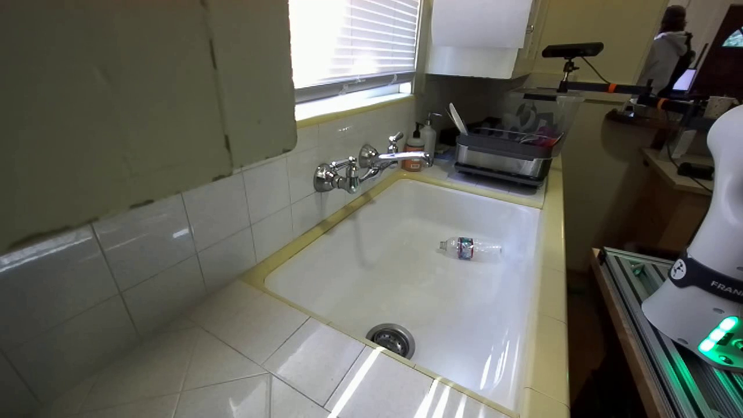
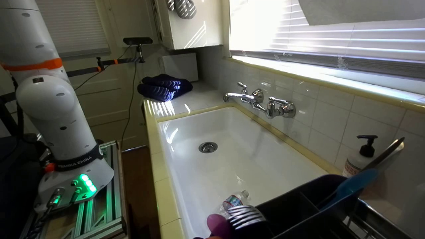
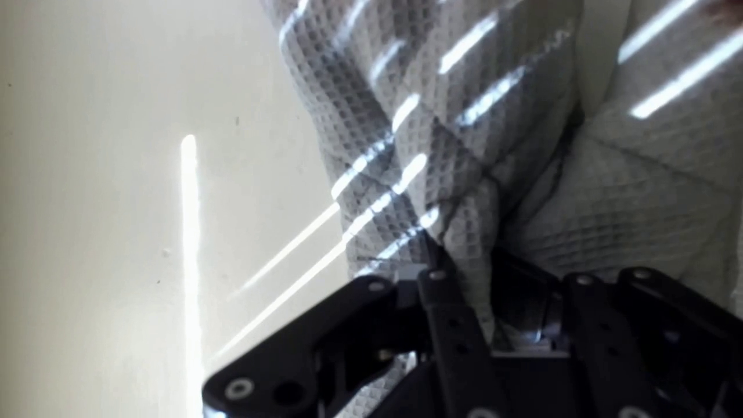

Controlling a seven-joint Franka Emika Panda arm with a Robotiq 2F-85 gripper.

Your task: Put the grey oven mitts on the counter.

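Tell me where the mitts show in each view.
In an exterior view: mitts at the top edge, left of centre, partly cut off.
In an exterior view with the tap: not in it.
Wrist view: upper middle and right.
Shared landmark: that tap, in both exterior views.

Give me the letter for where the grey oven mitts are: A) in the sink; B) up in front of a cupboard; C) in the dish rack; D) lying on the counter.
B: an exterior view shows the grey oven mitts high in front of the cupboard, above the counter.
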